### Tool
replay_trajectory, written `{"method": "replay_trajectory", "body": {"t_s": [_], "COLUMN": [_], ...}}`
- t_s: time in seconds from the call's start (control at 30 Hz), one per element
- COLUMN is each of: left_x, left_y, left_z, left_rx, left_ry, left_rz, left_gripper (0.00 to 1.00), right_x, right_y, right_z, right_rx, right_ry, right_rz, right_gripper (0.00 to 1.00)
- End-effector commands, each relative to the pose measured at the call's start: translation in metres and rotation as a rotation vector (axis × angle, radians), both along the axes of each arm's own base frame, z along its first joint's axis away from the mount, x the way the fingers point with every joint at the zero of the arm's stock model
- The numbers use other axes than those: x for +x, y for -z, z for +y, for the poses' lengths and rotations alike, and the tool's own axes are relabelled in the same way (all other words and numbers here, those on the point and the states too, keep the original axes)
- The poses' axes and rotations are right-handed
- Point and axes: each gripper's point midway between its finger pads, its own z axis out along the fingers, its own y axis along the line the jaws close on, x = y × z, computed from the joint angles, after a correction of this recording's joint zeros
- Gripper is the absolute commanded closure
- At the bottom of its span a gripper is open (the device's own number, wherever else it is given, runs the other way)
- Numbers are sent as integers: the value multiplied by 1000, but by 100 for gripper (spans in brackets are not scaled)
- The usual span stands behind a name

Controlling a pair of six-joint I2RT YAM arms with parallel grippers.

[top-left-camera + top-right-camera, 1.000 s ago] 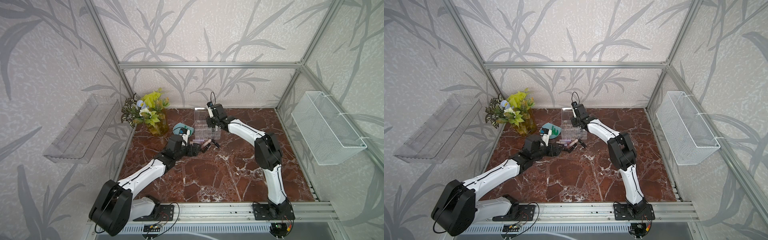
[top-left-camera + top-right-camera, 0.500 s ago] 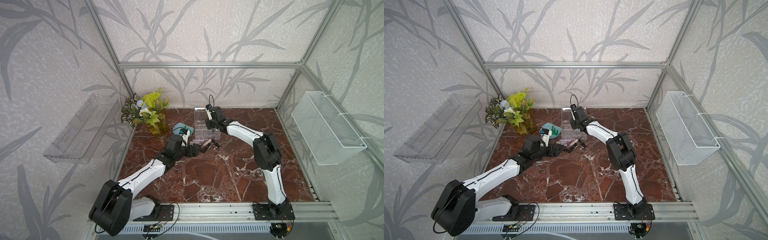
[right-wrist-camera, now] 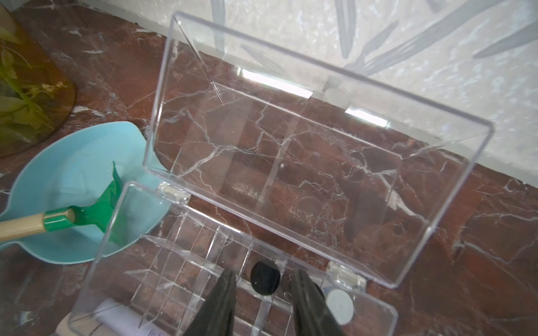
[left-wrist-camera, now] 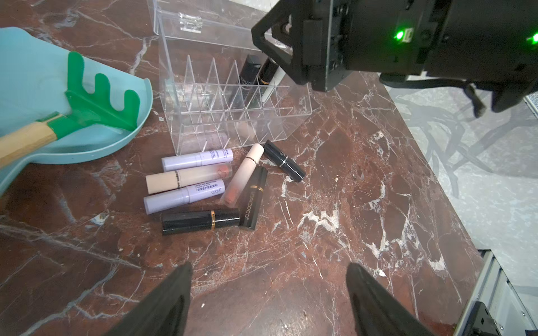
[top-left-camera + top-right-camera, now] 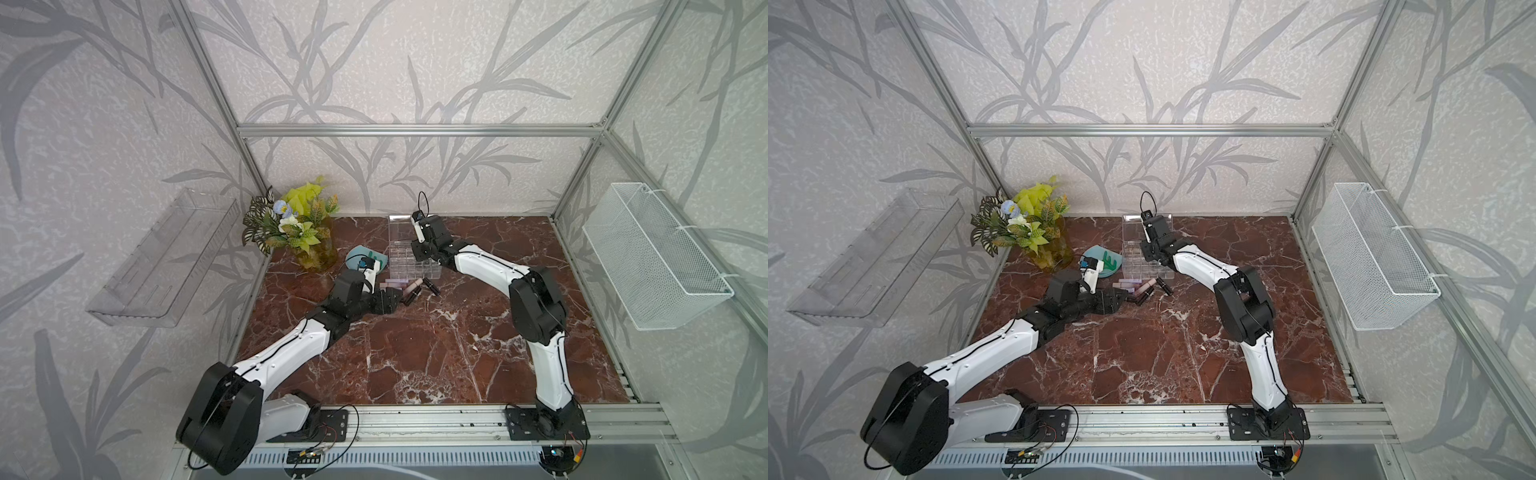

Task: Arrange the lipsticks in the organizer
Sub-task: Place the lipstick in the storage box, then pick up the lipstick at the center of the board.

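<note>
At the back of the marble worktop (image 5: 436,353), close to the rear wall, the clear organizer (image 5: 409,268) stands with its hinged lid (image 3: 305,145) swung up. The right claw (image 3: 265,272) hangs over the organizer's rear row, released. Its fingers stand apart and clear of the round cap of a black lipstick (image 3: 265,280), which stands upright in a compartment between them. A white-capped tube (image 3: 339,308) stands in a compartment just beside it.

The left claw (image 4: 269,279) is spread wide and holds nothing, low over bare worktop near the loose lipsticks. Seven of these lie flat in a cluster just in front of the organizer. A beige tube (image 4: 189,177) lies between an upper lilac tube (image 4: 198,159) and a lower lilac tube (image 4: 183,196). A pale pink tube (image 4: 243,174) lies slanted against a black TESSCOCO tube (image 4: 253,200). The end of that tube touches a black gold-banded tube (image 4: 201,222). A short black tube (image 4: 283,164) lies near the organizer's front corner.

A pale blue dish (image 4: 29,87) holding a green toy rake (image 4: 96,99) sits just beside the organizer.
</note>
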Motion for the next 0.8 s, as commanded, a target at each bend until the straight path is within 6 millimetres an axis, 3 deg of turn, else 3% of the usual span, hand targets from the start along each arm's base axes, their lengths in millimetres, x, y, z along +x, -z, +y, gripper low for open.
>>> {"method": "replay_trajectory", "body": {"t_s": [0.0, 0.17, 0.33, 0.5, 0.63, 0.77], "left_x": [-1, -2, -1, 0, -1, -2], "left_y": [-13, -11, -12, -16, -23, -31], "left_z": [-3, -6, -6, -7, -12, -16], "left_rx": [-5, -8, 1, -11, -44, -60], "left_ry": [38, 49, 47, 49, 63, 78], "left_rz": [-32, -18, -21, -26, -34, -47], "left_gripper": [15, 17, 18, 19, 19, 19], "right_x": [-19, -62, -112, -153, -172, -182], "right_y": [-64, -97, -96, -69, -43, -16], "right_z": [2, -6, -27, -59, -78, -84], "right_rx": [46, 116, 143, 128, 82, 44], "right_ry": [-16, -51, -62, -13, 17, 15], "right_rz": [-82, -30, 104, 191, 237, 288], "right_gripper": [61, 56, 53, 52, 52, 51]}}
